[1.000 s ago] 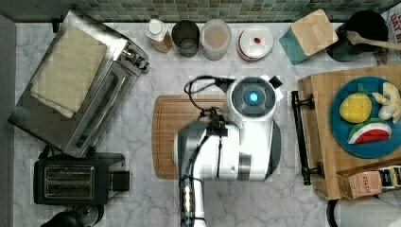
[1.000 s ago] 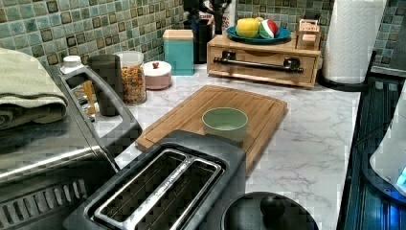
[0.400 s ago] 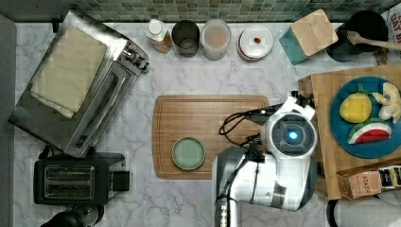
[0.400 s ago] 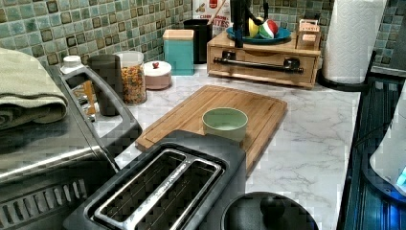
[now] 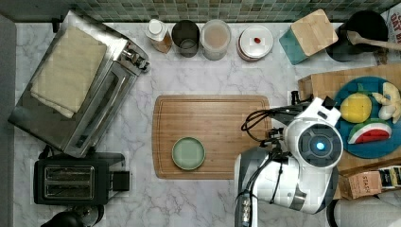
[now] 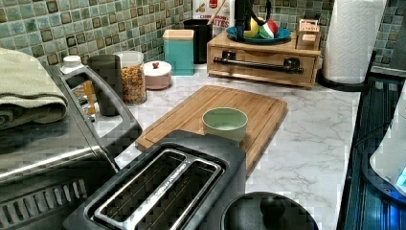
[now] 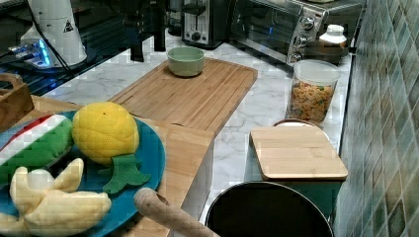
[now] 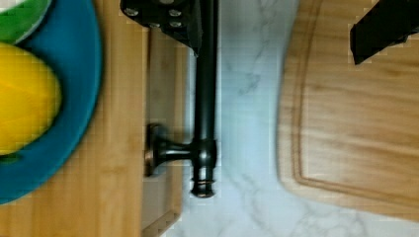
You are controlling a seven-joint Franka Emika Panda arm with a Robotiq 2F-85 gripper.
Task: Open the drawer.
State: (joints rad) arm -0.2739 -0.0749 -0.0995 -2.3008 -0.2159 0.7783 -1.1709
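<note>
While the tool [image 8: 276, 24] hovers above its handle [image 8: 205, 98], the drawer [image 6: 265, 60] sits closed.

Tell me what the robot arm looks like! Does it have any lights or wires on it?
The robot arm is chunky and rounded, with glossy white shells and silvery-grey joints. On its round end cap a dark grey ring surrounds a small glowing blue light. Thin black cables loop out from its side, and more run down along its body. Its tool has black fingers, seen in the wrist view.
</note>
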